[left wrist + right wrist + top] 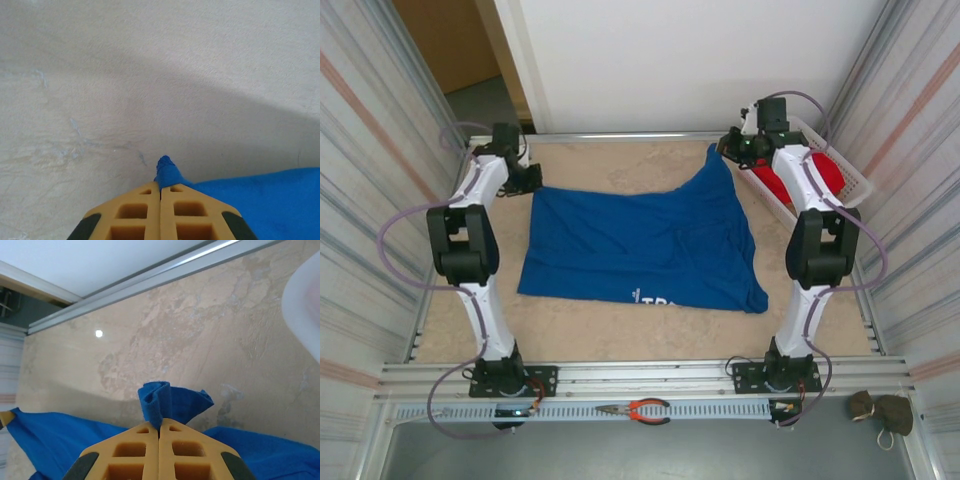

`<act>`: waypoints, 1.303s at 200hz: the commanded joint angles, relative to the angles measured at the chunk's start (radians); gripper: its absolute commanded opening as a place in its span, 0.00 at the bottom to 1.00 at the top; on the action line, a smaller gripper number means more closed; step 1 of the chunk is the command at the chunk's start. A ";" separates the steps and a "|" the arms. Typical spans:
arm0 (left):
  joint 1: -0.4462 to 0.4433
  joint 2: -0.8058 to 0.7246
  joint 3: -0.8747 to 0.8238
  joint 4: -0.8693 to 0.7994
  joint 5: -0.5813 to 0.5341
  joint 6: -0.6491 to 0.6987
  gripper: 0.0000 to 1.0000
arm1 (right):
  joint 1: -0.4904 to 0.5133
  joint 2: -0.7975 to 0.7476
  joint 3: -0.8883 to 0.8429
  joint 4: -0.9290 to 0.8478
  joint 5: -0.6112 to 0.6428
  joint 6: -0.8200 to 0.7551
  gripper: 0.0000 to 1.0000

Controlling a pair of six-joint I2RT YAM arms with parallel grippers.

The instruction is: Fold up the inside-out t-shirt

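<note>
On the beige surface [620, 340], a blue t-shirt [640, 240] lies spread between the arms, white lettering at its near hem. A white basket [860, 183] with a red garment [825, 172] stands far right. The left hand [525, 180] is clamped on the shirt's far left corner, low to the surface; the right hand [728, 150] pinches the far right corner, raised in a peak. Red-handled pliers [638, 409] lie on the near rail

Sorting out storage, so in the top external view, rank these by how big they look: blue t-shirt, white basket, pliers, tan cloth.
1. blue t-shirt
2. white basket
3. pliers and tan cloth look about alike, so they are not ranked against each other.
</note>
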 commanded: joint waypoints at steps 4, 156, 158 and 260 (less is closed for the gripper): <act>0.036 -0.043 -0.070 0.036 0.076 -0.086 0.00 | -0.005 -0.096 -0.081 0.039 -0.015 0.032 0.00; 0.123 -0.338 -0.484 0.203 0.299 -0.296 0.00 | 0.060 -0.714 -0.658 0.023 0.071 0.133 0.00; 0.124 -0.343 -0.496 0.209 0.301 -0.299 0.00 | 0.066 -0.726 -0.672 0.022 0.081 0.135 0.00; 0.205 -0.473 -0.809 0.305 0.298 -0.365 0.52 | 0.224 -1.149 -1.164 -0.150 0.386 0.302 0.40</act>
